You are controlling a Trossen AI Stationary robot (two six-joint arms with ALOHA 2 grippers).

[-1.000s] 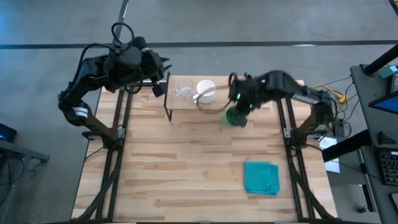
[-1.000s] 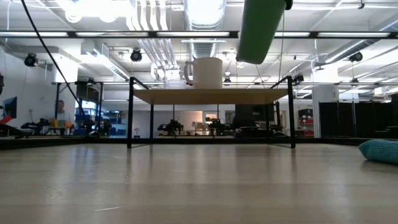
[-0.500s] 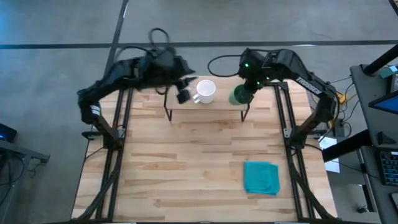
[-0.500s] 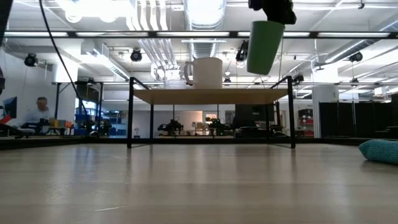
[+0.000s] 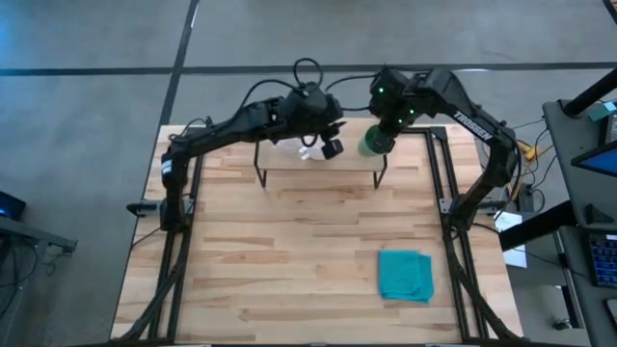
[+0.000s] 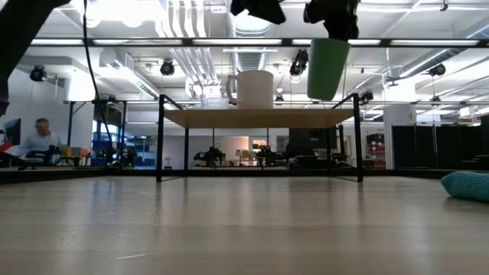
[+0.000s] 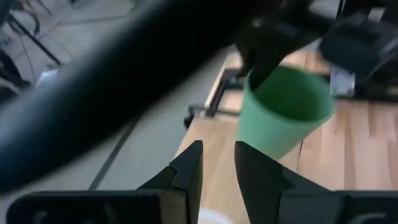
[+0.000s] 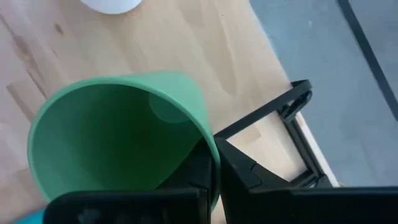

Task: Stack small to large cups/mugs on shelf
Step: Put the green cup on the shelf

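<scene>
left gripper (image 5: 331,146) now over white mug (image 6: 251,88)

I see an open-plan lab or workshop: exposed ceiling ducts (image 6: 252,19), strip lights, distant workstations, concrete floor (image 5: 87,39).

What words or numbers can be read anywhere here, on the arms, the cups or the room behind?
Right arm: a line of pale lettering along it, reading "TROSSEN".
Green cup, white mug, shelf and teal cloth: no writing visible.
Room behind the table, in the low view: no sign or label that can be read.
So only "TROSSEN" here is legible.
</scene>
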